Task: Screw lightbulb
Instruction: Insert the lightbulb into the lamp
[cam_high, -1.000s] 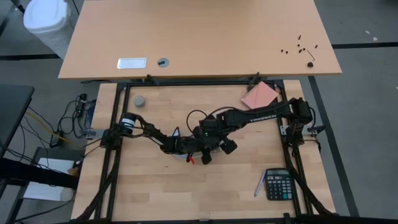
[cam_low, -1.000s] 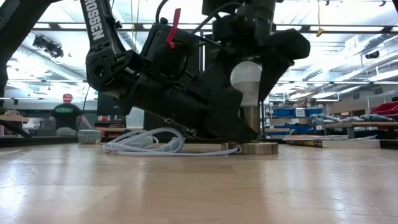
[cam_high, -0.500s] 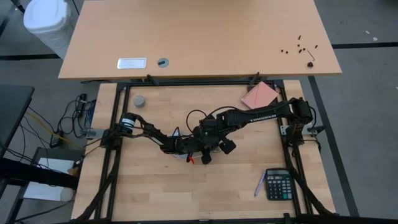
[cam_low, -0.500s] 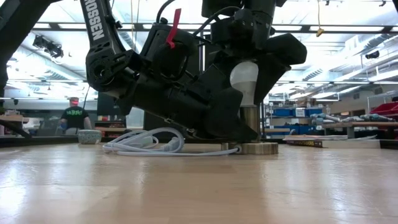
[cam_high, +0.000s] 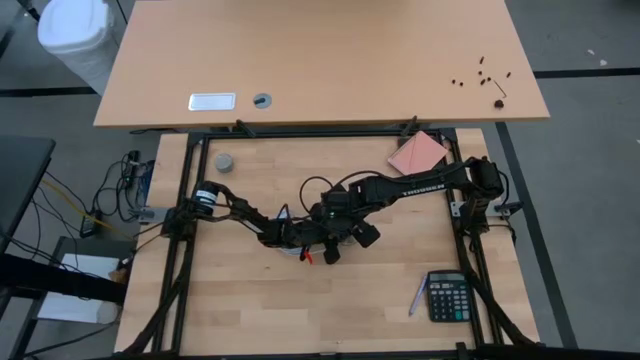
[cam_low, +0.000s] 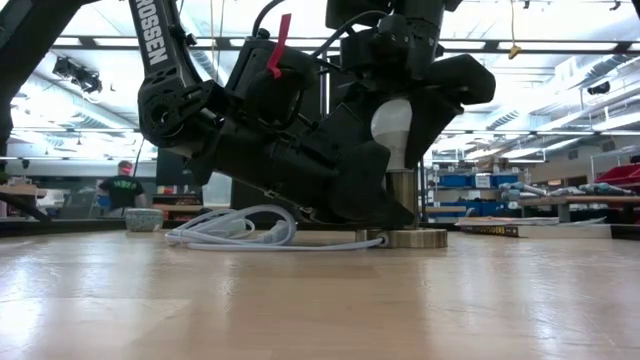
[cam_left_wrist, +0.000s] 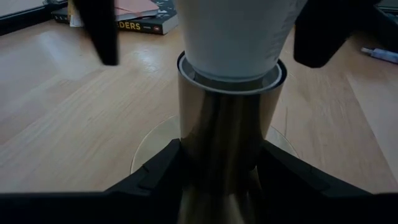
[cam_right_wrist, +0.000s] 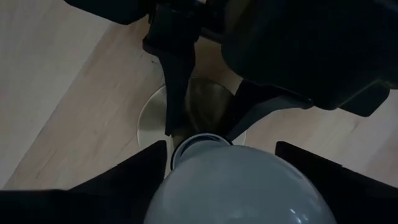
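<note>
With the lightbulb (cam_low: 398, 122) already standing upright in the metal socket (cam_low: 401, 192) near the middle of the wooden surface (cam_low: 320, 300), I judge the step in hand to be the screwing-in itself, somewhere mid-turn rather than at the start.

Left pincer (cam_left_wrist: 219, 163): pressed against the socket's brass-coloured stem from both sides, low down, just above the round base plate (cam_low: 415, 238). It is pinching the socket, holding it against rotation. The white cable (cam_low: 232, 228) lies coiled on the surface just beside the base.

Right pincer (cam_right_wrist: 224, 163): comes down from above, one finger on each side of the bulb's white globe. From its own wrist view the fingers (cam_right_wrist: 118, 177) stand close along the globe, but I cannot tell whether they actually bear on the glass or sit just clear of it.

Bulb seating: in the left wrist view the white collar of the bulb sits right at the socket's rim; no thread is visible, so it looks well engaged. How tight, I cannot tell.

Next move, as I see it: firm grip on the globe, wrist turn about the bulb's vertical axis, left arm holding the stem steady. Light pressure only; the glass will be slippery and fragile.
</note>
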